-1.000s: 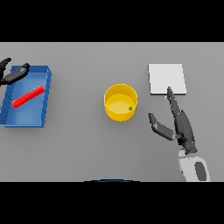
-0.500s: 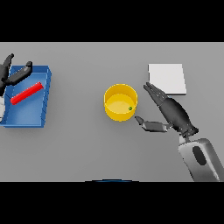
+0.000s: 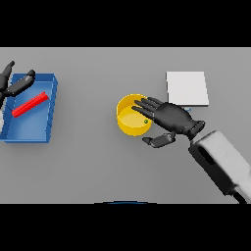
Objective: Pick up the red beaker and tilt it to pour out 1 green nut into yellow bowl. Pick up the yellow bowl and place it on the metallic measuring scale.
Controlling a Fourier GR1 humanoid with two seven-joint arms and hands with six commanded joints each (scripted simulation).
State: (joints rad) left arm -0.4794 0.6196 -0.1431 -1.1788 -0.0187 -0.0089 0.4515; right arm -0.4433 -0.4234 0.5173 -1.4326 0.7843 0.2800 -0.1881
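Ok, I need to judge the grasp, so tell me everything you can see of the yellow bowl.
The yellow bowl is a round, plain, smooth-looking cup with upright walls, standing upright on the grey table left of the scale. A small green nut lies inside. The right hand reaches over its right rim, fingers above the opening, thumb outside; contact is unclear.

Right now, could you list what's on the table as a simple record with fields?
yellow bowl: centre of table, a small green nut inside
right hand: fingers reach over the bowl's right rim, thumb beside it
measuring scale: pale square plate, right of the bowl, bare
blue tray: far left, holds a red beaker lying flat
left hand: at the tray's upper left corner
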